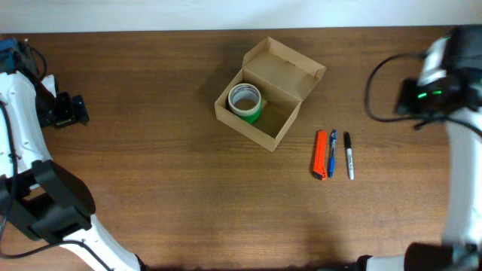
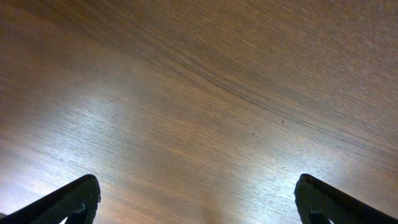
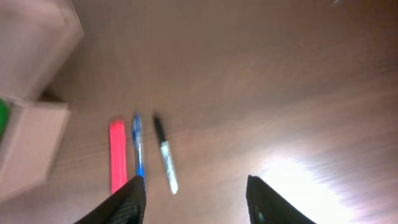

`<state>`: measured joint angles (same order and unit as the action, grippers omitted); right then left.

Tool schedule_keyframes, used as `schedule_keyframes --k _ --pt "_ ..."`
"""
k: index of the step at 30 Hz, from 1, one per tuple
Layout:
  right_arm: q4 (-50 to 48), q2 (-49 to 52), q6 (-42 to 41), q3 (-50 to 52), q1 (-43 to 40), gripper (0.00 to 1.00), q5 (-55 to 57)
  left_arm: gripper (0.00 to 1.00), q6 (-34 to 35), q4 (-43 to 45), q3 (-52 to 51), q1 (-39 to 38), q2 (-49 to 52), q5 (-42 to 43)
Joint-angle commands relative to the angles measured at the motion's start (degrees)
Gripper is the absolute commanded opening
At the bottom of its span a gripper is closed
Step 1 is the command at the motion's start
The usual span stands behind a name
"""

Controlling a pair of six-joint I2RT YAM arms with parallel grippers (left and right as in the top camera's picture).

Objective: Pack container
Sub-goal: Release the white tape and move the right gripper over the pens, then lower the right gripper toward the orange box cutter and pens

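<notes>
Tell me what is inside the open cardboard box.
In the box, a green tape roll lies flat at the left end; the remaining floor looks bare. Anything beneath the roll is hidden.

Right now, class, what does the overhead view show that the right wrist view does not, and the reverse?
Only overhead: the whole container, lid open, the green tape roll as a full ring inside it, and the left arm. Only right wrist: the right gripper close up, open and empty. Both: the orange item, blue pen and black marker side by side on the table, beside the container.
</notes>
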<state>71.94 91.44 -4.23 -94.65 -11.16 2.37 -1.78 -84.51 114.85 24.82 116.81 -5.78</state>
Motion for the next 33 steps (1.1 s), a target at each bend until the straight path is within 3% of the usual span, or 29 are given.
schedule_keyframes --k 1,5,17,33 --pt "-4.7 1.3 -3.9 9.3 1.7 0.57 -6.3 1.0 -0.9 0.1 -0.5 0.1 0.5 0.6" --pt "-10.3 5.3 -5.1 15.6 6.3 0.6 -6.9 1.0 -0.9 0.1 -0.5 0.1 0.5 0.6" --pt "-11.0 21.0 -2.2 15.9 15.5 0.56 -6.9 1.0 -0.9 0.1 -0.5 0.1 0.5 0.6" --pt "-13.3 22.3 -2.8 16.0 18.9 0.56 -8.6 1.0 -0.9 0.1 -0.5 0.1 0.5 0.5"
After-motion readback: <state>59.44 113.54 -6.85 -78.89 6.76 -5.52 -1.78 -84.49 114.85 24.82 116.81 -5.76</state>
